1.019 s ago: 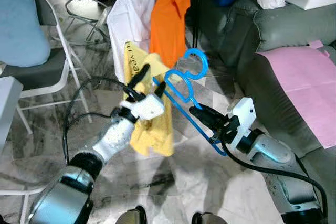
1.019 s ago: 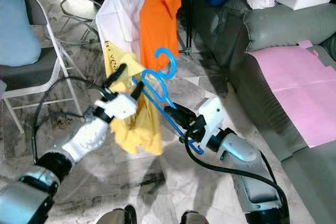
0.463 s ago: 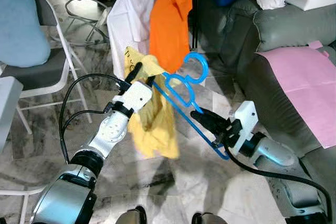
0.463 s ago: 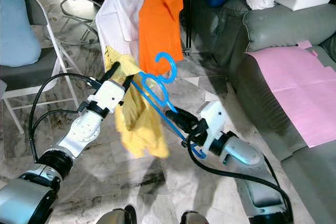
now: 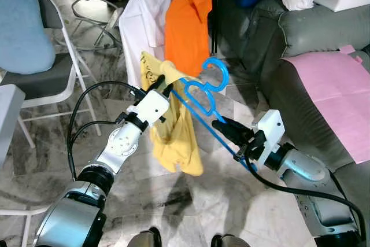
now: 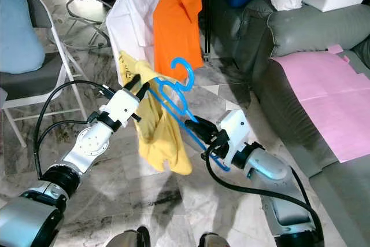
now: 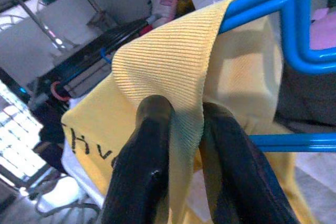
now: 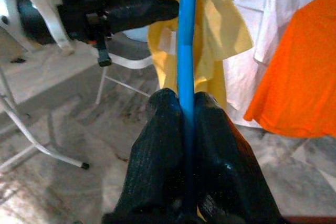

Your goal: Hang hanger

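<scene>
My right gripper (image 5: 224, 126) is closed on the bar of the blue plastic hanger (image 5: 203, 91), whose long axis runs far-left. My left gripper (image 5: 163, 85) is open around the yellow cotton shirt (image 5: 173, 137) at its far end.

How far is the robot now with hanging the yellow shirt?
Done: the yellow shirt is draped over one end of the blue hanger. In hand: the left gripper is open around the shirt and the right gripper clamps the hanger. Left: hooking it up beside the orange shirt.
</scene>
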Tool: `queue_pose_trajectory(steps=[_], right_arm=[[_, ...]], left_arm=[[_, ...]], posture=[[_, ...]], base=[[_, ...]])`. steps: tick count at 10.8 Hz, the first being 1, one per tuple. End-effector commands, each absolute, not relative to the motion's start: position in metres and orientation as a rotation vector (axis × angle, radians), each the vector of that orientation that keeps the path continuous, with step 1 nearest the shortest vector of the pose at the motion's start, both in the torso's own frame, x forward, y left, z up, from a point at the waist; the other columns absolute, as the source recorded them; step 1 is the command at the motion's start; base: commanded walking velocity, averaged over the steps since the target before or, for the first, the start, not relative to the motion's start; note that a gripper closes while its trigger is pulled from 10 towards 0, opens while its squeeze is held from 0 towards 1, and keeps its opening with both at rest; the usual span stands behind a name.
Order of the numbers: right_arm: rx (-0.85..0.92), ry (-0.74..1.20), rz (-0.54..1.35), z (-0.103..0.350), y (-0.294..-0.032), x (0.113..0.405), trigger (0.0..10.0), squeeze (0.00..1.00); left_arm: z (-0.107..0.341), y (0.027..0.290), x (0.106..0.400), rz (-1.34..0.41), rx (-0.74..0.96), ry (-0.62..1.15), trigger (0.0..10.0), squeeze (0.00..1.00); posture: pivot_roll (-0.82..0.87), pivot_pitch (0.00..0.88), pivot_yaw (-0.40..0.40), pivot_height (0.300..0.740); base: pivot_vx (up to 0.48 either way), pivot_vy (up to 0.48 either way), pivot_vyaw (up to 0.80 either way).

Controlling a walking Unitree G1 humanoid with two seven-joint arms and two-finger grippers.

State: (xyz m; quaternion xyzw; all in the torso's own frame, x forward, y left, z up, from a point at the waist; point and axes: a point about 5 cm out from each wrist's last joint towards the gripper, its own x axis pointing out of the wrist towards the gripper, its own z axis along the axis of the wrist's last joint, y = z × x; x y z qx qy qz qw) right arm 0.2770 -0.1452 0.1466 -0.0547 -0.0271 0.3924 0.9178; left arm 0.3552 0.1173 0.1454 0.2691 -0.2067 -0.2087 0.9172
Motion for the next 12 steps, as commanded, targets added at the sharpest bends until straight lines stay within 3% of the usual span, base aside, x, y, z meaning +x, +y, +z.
queue_pose_trajectory(steps=[1,5,12], right_arm=[[-0.124,-0.122,0.822,0.155,-0.14,0.278,10.0,0.0],[-0.179,-0.126,0.755,0.149,-0.144,0.283,10.0,0.0],[-0.238,-0.157,0.538,0.14,-0.144,0.328,10.0,0.0]], left_arm=[[0.144,0.117,0.355,-0.441,0.523,-0.405,0.0,0.0],[0.145,0.118,0.357,-0.425,0.428,-0.365,0.0,0.0],[0.157,0.117,0.337,-0.495,0.407,-0.412,0.0,0.0]], posture=[[-0.14,0.142,0.017,0.74],[-0.14,0.151,0.023,0.74],[-0.07,0.154,0.035,0.74]], base=[[0.0,0.0,0.0],[0.0,0.0,0.0],[0.0,0.0,0.0]])
